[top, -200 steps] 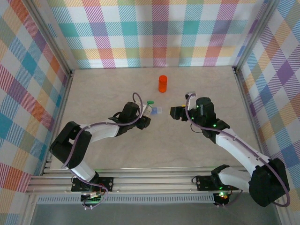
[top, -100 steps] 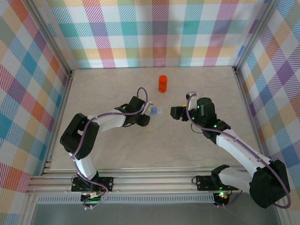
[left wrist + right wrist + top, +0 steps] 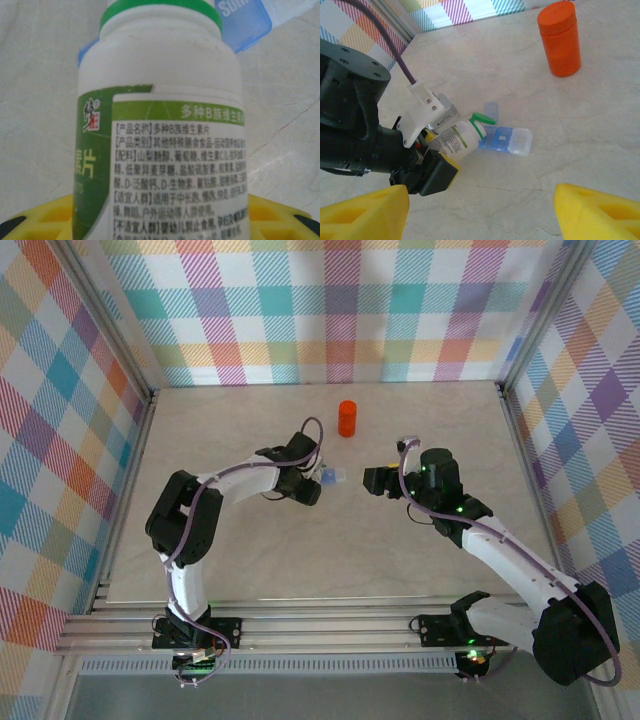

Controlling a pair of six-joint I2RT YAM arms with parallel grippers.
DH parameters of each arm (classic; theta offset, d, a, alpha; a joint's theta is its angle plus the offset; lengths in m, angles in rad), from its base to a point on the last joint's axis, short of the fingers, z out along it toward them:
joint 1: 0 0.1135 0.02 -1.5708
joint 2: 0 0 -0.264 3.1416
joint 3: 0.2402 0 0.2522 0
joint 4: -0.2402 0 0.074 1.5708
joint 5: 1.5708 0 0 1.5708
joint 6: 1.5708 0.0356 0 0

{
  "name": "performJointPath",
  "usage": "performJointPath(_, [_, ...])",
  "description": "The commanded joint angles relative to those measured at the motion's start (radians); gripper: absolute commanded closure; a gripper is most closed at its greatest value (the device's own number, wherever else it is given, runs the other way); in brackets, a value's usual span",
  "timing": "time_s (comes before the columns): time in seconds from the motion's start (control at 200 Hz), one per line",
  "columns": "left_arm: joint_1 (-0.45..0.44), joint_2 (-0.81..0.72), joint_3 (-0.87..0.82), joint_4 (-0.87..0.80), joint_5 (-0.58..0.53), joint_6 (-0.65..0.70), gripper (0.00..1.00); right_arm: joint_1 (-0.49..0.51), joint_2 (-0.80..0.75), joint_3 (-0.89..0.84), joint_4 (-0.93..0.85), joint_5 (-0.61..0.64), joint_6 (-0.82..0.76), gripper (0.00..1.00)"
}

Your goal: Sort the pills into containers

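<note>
left gripper [image 3: 441,147]: clamped on white bottle [image 3: 160,100], tilted toward pill-box [image 3: 497,139] | right gripper [image 3: 480,212]: held apart, empty | risk: pills may be spilled wide if pill-box is nudged by the neck

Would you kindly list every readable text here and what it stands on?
"多种B族维生素片": green band of the white bottle label.
"素片": large, left of that label.
"SUN", cut off by the frame: pill box lid.
Smaller lines on the label: partly readable, such as "产品名称", "配料" and "适宜人群", with the right ends blurred or cut off.
Orange bottle: no text visible.
</note>
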Motion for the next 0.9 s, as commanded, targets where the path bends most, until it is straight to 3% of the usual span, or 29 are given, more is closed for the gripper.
performJointPath(0.0, [0.009,0.030,0.074,-0.146,-0.026,0.021,1.00,0.001,-0.025,-0.009,0.033,-0.021,0.011,0.24])
performJointPath(0.895, [0.000,0.241,0.546,-0.671,-0.022,-0.007,1.00,0.001,-0.051,-0.012,0.037,-0.056,0.030,0.23])
